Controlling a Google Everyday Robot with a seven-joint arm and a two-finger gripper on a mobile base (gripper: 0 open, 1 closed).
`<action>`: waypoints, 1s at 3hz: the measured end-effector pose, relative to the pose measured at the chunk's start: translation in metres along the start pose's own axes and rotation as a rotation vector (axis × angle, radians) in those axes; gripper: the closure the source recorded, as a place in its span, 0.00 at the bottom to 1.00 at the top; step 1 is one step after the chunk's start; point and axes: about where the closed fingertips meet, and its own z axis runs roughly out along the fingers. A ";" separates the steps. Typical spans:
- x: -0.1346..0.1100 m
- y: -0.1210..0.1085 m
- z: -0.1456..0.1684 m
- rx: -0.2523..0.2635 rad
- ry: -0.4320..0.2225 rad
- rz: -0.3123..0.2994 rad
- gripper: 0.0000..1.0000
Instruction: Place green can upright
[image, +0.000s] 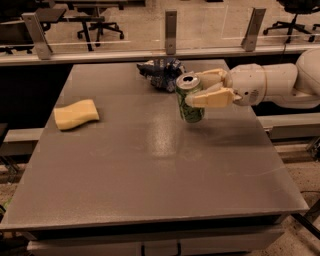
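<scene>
The green can (189, 99) is nearly upright, silver top with pull-tab facing up, its base at or just above the grey table (150, 165) right of centre toward the back. My gripper (200, 89) reaches in from the right and is shut on the can's upper half, one cream finger (212, 98) in front and one behind. The white arm (272, 85) extends off the right edge.
A yellow sponge (76, 113) lies on the left side of the table. A blue-and-white crinkled foil bag (161, 72) lies just behind the can near the back edge. A glass barrier with metal posts (171, 25) runs behind the table.
</scene>
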 end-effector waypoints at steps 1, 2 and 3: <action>0.009 -0.005 0.000 -0.001 -0.091 0.029 0.82; 0.022 -0.010 -0.001 -0.004 -0.156 0.076 0.51; 0.029 -0.012 0.000 -0.006 -0.162 0.108 0.28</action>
